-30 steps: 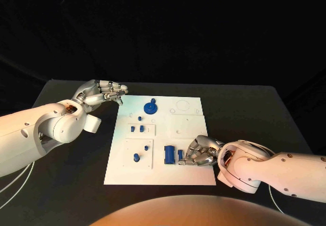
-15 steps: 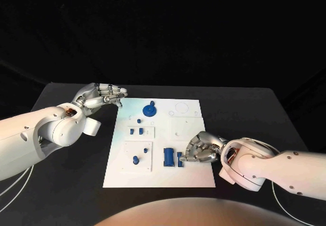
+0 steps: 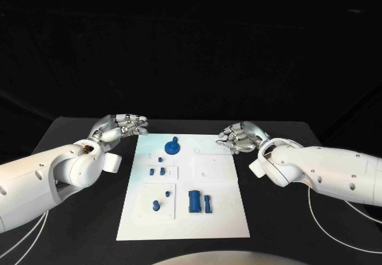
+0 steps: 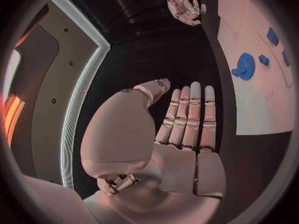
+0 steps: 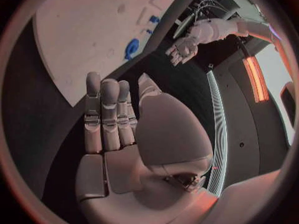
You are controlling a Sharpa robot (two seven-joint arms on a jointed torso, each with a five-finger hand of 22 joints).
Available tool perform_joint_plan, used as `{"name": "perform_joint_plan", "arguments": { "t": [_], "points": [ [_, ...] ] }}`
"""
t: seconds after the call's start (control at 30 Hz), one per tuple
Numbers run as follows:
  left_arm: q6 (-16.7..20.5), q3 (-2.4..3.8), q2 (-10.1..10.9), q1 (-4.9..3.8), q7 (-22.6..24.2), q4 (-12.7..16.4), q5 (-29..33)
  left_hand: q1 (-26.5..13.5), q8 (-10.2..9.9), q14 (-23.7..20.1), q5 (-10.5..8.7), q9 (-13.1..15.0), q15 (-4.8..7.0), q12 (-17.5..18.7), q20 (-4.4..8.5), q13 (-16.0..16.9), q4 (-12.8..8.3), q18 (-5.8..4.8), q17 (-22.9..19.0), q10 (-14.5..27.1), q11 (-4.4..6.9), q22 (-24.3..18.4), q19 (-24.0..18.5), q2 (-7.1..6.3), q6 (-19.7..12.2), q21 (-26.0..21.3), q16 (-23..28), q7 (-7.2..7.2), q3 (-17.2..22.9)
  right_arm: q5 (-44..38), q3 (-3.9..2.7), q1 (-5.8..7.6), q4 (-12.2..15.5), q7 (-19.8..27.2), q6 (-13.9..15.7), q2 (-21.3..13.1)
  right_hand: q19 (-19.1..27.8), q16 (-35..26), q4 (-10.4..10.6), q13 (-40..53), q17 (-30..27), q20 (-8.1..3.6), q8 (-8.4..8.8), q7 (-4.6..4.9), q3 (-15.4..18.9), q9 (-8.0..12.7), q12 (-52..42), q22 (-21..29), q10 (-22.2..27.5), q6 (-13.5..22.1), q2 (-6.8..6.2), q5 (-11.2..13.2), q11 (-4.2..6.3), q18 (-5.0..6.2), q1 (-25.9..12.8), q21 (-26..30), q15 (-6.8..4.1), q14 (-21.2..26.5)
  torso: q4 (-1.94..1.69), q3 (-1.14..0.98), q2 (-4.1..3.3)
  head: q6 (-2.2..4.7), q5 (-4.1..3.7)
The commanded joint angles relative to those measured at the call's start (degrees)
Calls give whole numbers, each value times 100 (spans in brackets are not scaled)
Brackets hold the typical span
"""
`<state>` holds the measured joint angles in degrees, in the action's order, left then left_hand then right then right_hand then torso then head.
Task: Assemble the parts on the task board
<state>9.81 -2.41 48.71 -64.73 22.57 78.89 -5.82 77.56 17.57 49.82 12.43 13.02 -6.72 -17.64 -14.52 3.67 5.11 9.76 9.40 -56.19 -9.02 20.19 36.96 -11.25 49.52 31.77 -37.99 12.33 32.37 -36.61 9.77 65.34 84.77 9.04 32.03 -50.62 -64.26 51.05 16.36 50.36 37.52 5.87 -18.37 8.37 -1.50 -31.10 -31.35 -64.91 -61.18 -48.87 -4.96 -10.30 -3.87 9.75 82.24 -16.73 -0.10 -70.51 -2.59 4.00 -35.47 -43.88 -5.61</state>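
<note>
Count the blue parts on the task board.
7 visible: a round part at the far end, three small pieces mid-board, two more near-left, and a block pair nearer the middle, counted as one.

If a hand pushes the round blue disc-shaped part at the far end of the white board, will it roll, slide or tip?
The round blue disc-shaped part appears to lie flat on the white task board, so it would probably slide, not roll. It looks like stiff plastic, likely light. Its low shape makes tipping unlikely.

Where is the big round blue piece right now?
In the head view, the round blue piece sits at the far end of the task board, nearer the left hand.
</note>
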Motion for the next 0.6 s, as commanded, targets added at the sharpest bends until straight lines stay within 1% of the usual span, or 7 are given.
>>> {"name": "perform_joint_plan", "arguments": {
  "t": [0.03,0.23,0.27,0.33,0.53,0.57,0.6],
  "points": [
    [252,8,-177,14,516,-270,612,-1,65,-52,-26,36,-95,337,-166,-5,61,67,-109,-100,-29,-453,-32,-52,-93,-692,689,-2,96,1720,-22,35,-599,1469,-282,275,342,-804,18,-664,-376,145,100,128,-159,116,654,426,385,52,45,74,-129,21,253,489,155,477,14,-12,109,176,8],
    [588,13,-535,37,633,-755,815,65,-21,-498,-19,-65,-331,1030,-197,-4,27,31,-311,170,-233,-973,292,-24,-391,-1416,1807,2,-12,2380,-59,60,-1620,1978,-676,816,1015,-2619,-1,-2885,-1316,589,603,296,-912,702,1983,1728,272,-121,-50,304,-397,68,468,1313,541,1192,9,-62,138,456,97],
    [259,7,-455,29,294,-652,456,-2309,-1757,-4982,-1243,-1302,672,1764,1452,-367,-511,-976,-940,5619,902,-2019,-3696,1125,-4952,-3177,3799,-1233,-3237,1491,-57,56,-1430,1193,-216,725,6426,-5105,-1636,-5036,-3752,-587,1837,-837,150,3110,3135,6491,2052,4887,496,1030,387,-975,-2124,1673,10,2940,10,-26,105,342,53],
    [293,10,-454,34,299,-633,457,-2557,-1757,-4982,-1243,-1302,672,1764,1452,-367,-511,-976,-940,5619,902,-2019,-3696,1125,-4952,-3177,3799,-1233,-3237,1525,-72,47,-1400,1207,-193,723,6426,-5105,-1636,-5036,-3752,-587,1837,-837,150,3110,3135,6491,6118,4887,496,1030,387,-975,-2447,1673,10,7051,17,-37,114,360,67],
    [669,37,-448,85,350,-425,472,-3619,-1757,-4982,-1243,-1302,672,1764,1452,-367,-511,-976,-940,5619,902,-2019,-3696,1125,-4952,-3177,3799,-1233,-3237,1901,-231,-53,-1062,1359,53,700,6426,-5105,-1636,-5036,-3752,-587,1837,-837,150,3110,3135,6491,6118,4887,496,1030,387,-975,-3621,1673,10,7051,94,-152,214,548,224],
    [771,45,-446,98,364,-368,476,-7756,-1757,-4982,-1243,-1302,672,1764,1452,-367,-511,-976,-940,5619,902,-2019,-3696,1125,-4952,-3177,3799,-1233,-3237,2004,-275,-80,-970,1401,121,694,6426,-5105,-1636,-5036,-3752,-587,1837,-837,150,3110,3135,6491,6118,4887,496,1030,387,-975,-3811,1673,10,7051,115,-184,242,599,267],
    [887,53,-444,114,379,-304,481,-7756,-1757,-4982,-1243,-1302,672,1764,1452,-367,-511,-976,-940,5619,902,-2019,-3696,1125,-4952,-3177,3799,-1233,-3237,2120,-324,-111,-865,1449,197,687,6426,-5105,-1636,-5036,-3752,-587,1837,-837,150,3110,3135,6491,6118,4887,496,1030,387,-975,-3985,1673,10,7051,138,-220,272,657,316]
  ]
}}
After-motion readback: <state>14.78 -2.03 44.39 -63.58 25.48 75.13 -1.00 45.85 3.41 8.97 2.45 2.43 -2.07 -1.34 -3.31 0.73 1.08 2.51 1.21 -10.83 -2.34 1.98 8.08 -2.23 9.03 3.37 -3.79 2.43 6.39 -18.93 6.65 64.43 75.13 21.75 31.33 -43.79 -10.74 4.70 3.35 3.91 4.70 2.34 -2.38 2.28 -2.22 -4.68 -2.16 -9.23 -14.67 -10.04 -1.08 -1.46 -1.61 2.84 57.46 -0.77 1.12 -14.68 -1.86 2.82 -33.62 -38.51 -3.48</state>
